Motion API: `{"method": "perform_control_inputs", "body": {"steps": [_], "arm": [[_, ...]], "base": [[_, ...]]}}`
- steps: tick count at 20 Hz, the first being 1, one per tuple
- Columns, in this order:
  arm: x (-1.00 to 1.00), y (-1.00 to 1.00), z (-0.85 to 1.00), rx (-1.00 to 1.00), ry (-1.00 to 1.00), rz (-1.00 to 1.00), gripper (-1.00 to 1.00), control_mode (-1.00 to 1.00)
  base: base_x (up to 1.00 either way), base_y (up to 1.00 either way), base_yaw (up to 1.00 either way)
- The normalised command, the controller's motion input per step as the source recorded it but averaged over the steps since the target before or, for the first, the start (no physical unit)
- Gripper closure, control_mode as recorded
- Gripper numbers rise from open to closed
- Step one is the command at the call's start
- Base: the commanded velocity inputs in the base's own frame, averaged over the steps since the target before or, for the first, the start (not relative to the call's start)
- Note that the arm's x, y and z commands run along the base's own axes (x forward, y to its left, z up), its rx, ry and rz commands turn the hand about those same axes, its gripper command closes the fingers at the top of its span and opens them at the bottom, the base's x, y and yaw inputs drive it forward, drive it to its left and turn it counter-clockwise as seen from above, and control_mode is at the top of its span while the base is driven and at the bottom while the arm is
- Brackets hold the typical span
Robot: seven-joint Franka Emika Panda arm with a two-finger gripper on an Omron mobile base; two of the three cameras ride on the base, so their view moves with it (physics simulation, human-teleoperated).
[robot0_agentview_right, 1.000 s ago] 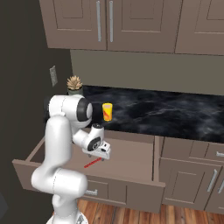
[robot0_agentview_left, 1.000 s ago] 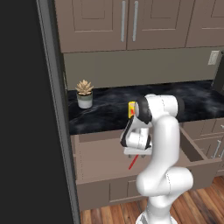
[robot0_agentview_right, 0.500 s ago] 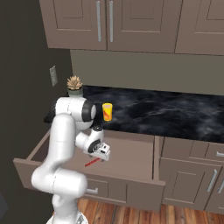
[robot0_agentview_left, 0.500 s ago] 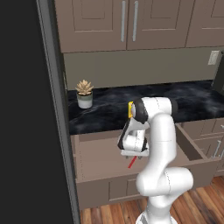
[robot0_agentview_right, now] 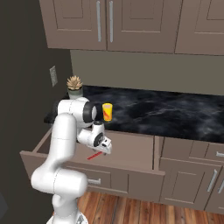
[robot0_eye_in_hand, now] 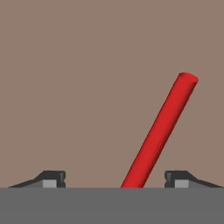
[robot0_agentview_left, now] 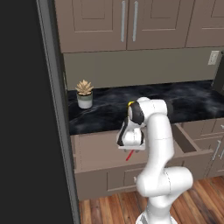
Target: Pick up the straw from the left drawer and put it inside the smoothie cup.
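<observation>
The red straw (robot0_agentview_left: 129, 155) (robot0_agentview_right: 92, 156) lies flat on the floor of the open left drawer (robot0_agentview_left: 96, 148) (robot0_agentview_right: 131, 146). My gripper (robot0_agentview_left: 130, 149) (robot0_agentview_right: 100, 152) points down into the drawer, just above the straw. In the hand view the straw (robot0_eye_in_hand: 162, 127) runs slantwise up from between the two fingertips, and the gripper (robot0_eye_in_hand: 115, 179) is open, with the tips wide apart on either side. The yellow smoothie cup (robot0_agentview_right: 107, 112) stands upright on the black counter behind the drawer; in the left base view my arm hides all but a sliver of the cup (robot0_agentview_left: 130, 105).
A grey pot with a succulent (robot0_agentview_left: 84, 93) (robot0_agentview_right: 75, 86) stands at the counter's left end by the dark wall. Closed upper cabinets (robot0_agentview_left: 127, 22) hang above. Narrower drawers with bar handles (robot0_agentview_right: 210, 179) are to the right.
My hand has moved a little towards the counter, still over the straw. The drawer has slid in a little, and the straw with it; the cup has not moved.
</observation>
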Motion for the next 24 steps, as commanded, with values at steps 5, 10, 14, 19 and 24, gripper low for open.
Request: {"method": "perform_control_inputs", "body": {"steps": [5,10,14,19,24], "arm": [[-0.59,0.02,-0.51,-0.09,0.12,-0.03,1.00,-1.00],[-0.94,-0.01,-0.51,-0.05,0.05,-0.07,1.00,-1.00],[-0.83,0.00,-0.32,-0.01,0.00,-0.08,1.00,-1.00],[-0.37,-0.16,0.07,0.00,-0.04,-0.08,1.00,-1.00],[-0.04,-0.30,0.71,0.08,-0.18,-0.09,1.00,-1.00]], "base": [[0.00,0.00,0.00],[0.00,0.00,0.00],[0.00,0.00,0.00],[0.00,0.00,0.00],[0.00,0.00,0.00]]}}
